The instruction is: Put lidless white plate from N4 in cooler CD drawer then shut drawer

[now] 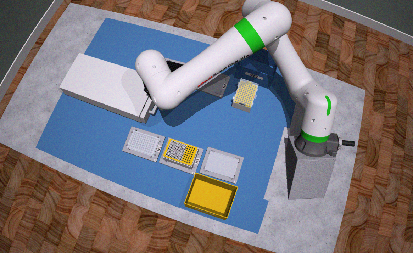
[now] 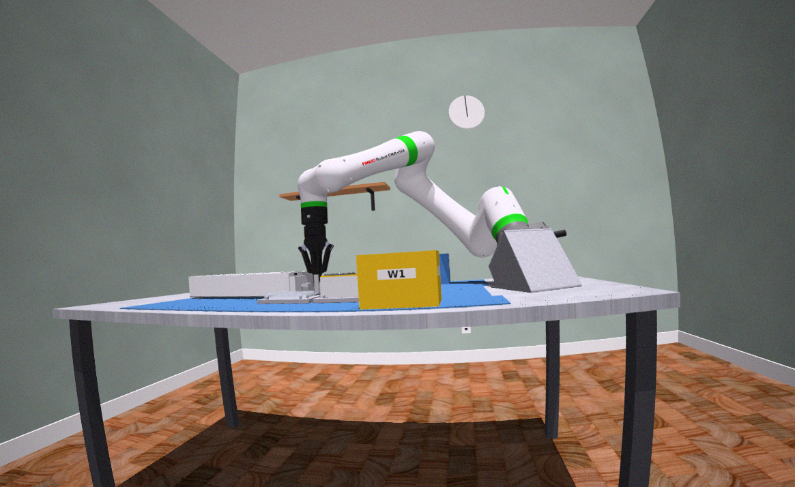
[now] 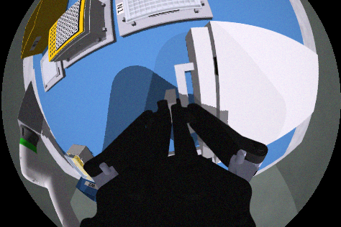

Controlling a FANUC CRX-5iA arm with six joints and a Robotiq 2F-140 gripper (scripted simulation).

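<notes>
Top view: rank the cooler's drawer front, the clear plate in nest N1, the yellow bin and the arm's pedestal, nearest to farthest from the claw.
1. Drawer front: right at the shut, empty claw, which the wrist hides from above.
2. Clear plate: on N1, just toward the bench's front edge.
3. Yellow bin: front edge, past the nests.
4. Pedestal: middle of the bench's right end.
</notes>
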